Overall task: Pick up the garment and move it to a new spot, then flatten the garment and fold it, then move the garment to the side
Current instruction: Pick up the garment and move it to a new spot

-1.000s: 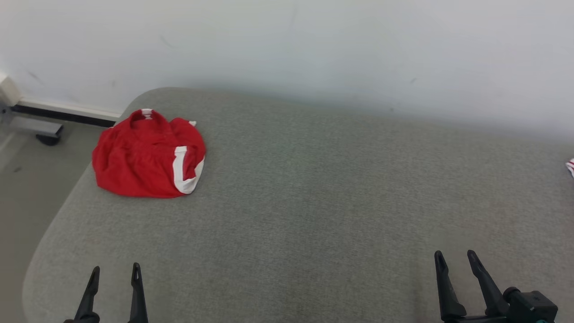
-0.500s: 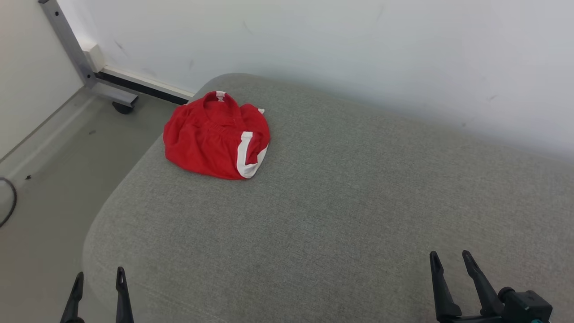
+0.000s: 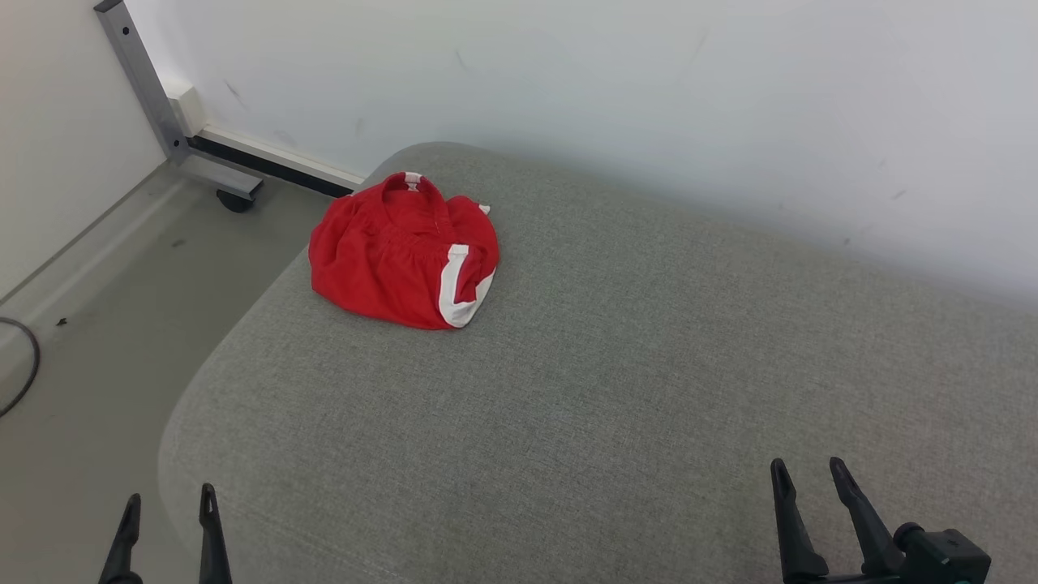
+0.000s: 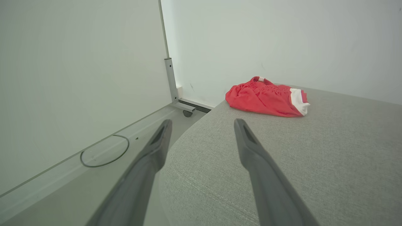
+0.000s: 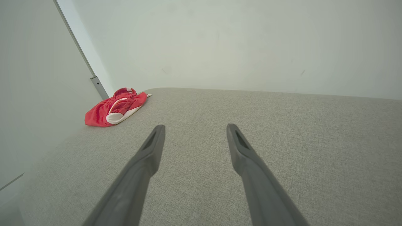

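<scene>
The left gripper [image 3: 169, 495] stands at the lower left of the head view, its two dark fingers [image 3: 213, 535] pointing up and spread apart, holding nothing. The right gripper [image 3: 807, 464] stands at the lower right, also spread wide and empty, its tips leaning a little to the left.

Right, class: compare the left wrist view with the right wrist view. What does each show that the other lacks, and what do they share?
Left wrist view: the open left pincer, a looped cable on the floor, and a caster. Right wrist view: the open right pincer over a broad stretch of grey table top. Shared: the red garment, that table top, the metal post and the wall.
</scene>
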Available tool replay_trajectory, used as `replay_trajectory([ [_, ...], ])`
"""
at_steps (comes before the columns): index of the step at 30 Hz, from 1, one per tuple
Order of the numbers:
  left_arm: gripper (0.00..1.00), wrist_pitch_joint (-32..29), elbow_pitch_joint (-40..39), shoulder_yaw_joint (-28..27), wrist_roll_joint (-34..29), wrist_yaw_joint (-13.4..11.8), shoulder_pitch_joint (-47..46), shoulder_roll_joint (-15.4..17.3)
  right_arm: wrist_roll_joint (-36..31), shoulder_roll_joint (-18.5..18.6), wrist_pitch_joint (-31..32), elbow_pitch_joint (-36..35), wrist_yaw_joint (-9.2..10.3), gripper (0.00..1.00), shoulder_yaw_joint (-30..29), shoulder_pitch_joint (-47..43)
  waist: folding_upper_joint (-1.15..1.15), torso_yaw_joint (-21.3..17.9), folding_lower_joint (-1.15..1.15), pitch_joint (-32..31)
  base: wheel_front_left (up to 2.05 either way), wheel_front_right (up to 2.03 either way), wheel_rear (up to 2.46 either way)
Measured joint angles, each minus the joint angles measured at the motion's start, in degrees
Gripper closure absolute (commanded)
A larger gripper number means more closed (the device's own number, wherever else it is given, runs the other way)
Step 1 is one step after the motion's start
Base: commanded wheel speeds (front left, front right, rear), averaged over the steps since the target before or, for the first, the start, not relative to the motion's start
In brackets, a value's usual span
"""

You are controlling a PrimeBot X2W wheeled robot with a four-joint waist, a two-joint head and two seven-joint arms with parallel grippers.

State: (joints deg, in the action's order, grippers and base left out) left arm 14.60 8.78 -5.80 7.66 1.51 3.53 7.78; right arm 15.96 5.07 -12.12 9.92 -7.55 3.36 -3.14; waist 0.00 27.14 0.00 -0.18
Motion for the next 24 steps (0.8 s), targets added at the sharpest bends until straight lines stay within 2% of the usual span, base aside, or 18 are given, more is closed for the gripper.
replay_trajectory([
  [7,0.0,-0.9,0.5,0.2,1.4,0.6,-5.2,1.1,-0.1,0.3,0.0,-0.4,0.0,0.0,-0.2,0.7,0.0,-1.1,0.0,0.8,0.0,0.0,0.0],
  [15,0.0,-1.6,5.5,0.2,3.2,1.8,-19.7,3.4,-1.0,2.4,1.6,-3.3,0.0,0.0,-1.5,2.8,0.0,-5.2,0.0,4.0,0.0,0.0,0.0],
  [24,0.0,-1.6,12.0,-1.2,5.3,1.5,-35.2,5.8,-1.6,5.1,3.7,-9.6,0.0,0.0,-3.6,6.4,0.01,-11.0,0.02,10.8,0.0,0.0,0.0],
])
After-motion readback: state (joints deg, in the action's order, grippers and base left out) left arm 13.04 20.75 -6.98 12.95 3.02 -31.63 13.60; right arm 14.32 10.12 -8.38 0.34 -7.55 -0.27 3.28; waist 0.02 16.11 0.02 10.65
